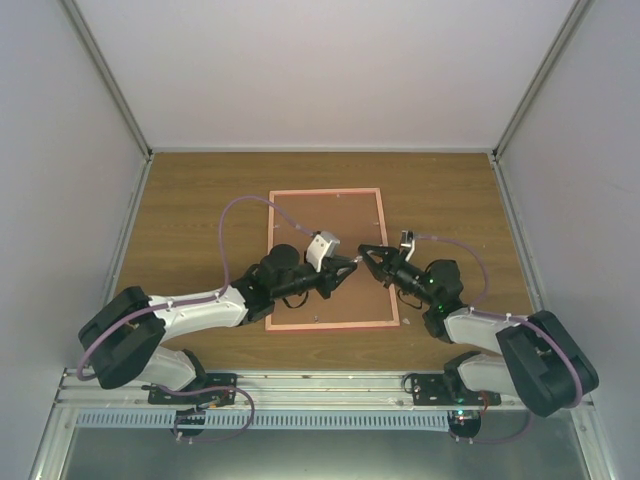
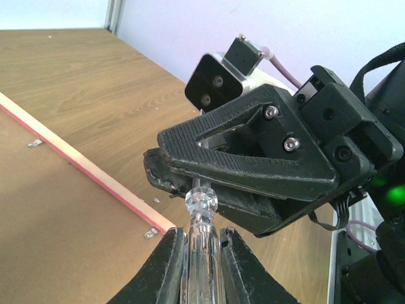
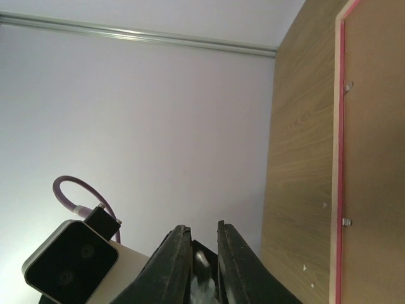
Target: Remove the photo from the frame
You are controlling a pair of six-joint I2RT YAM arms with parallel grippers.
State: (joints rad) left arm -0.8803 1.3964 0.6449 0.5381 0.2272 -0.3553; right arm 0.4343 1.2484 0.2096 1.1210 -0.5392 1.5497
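Observation:
The frame (image 1: 325, 192) lies face down on the table, its brown backing board (image 1: 320, 215) up and its pink rim (image 2: 82, 164) round it. The photo is hidden under the board. Both grippers meet above the frame. My left gripper (image 2: 201, 231) is shut on the clear handle of a screwdriver-like tool (image 2: 201, 250). The tool's thin metal shaft runs into my right gripper (image 3: 204, 228), whose black fingers (image 2: 253, 158) are slightly open around it. From above, the left gripper (image 1: 350, 264) and the right gripper (image 1: 366, 256) stand tip to tip.
Small metal tabs (image 2: 150, 234) (image 3: 345, 221) hold the backing board along the frame's right edge (image 3: 340, 126). Wooden tabletop (image 1: 200, 210) surrounds the frame. White walls close in the left, back and right sides.

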